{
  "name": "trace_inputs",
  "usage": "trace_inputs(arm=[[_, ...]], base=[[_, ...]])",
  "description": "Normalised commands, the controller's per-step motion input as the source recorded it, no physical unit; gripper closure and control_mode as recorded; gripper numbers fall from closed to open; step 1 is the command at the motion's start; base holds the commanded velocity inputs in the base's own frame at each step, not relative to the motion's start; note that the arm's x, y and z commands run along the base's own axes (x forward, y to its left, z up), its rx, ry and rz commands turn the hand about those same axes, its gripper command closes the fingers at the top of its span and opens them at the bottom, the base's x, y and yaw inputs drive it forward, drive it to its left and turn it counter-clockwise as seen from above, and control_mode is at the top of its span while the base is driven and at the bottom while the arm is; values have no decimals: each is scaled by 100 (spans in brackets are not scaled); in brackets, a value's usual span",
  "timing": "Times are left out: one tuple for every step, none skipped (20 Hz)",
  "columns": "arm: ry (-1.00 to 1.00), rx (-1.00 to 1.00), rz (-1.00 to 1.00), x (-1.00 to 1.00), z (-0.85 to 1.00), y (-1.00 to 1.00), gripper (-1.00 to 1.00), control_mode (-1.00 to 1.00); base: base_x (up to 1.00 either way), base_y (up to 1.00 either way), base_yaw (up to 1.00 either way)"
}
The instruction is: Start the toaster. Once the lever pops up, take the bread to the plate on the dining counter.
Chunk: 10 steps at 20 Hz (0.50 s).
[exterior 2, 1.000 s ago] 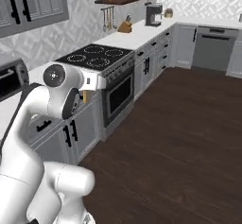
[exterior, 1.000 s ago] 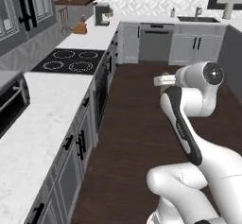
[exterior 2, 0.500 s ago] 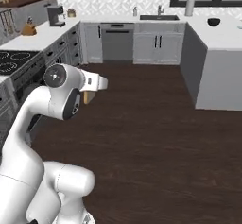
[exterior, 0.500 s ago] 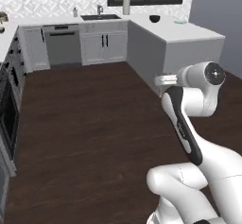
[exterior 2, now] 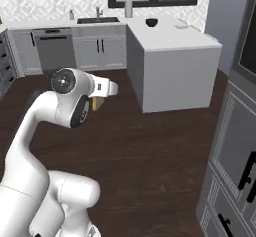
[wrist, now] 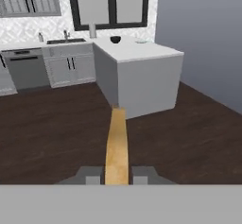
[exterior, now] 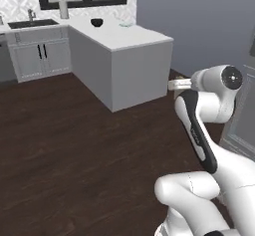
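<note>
one bread slice (wrist: 116, 145) pinched edge-on in closed jaws; one plate (wrist: 141, 41) and one bowl (wrist: 115, 39) on the dining counter (wrist: 142, 53).

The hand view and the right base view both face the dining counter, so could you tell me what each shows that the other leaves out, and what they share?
The hand view gives the bread edge-on, a tan slice clamped between the fingertips of the shut gripper, pointing toward the dining counter.

The right base view adds the robot's white arm, the dark tall cabinets on the right, and the bread as a small tan patch under the hand.

Both show the counter, the dark bowl and the plate on its far end, the sink, the window and the dark wood floor.
</note>
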Motion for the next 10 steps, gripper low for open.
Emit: trace_inputs(arm=[[0,0,0,0,0,0,100,100],[0,0,0,0,0,0,100,100],[0,0,0,0,0,0,100,100],[0,0,0,0,0,0,100,100],[0,0,0,0,0,0,100,100],[0,0,0,0,0,0,100,100],[0,0,0,0,0,0,100,100],[0,0,0,0,0,0,100,100],[0,0,0,0,0,0,100,100],[0,0,0,0,0,0,100,100]], base=[[100,-32,-37],[100,-16,-30],[100,-11,-29],[100,-6,-29],[100,-4,-29],[100,-2,-30],[100,0,-30],[100,0,-30],[100,0,-30],[100,0,-30]])
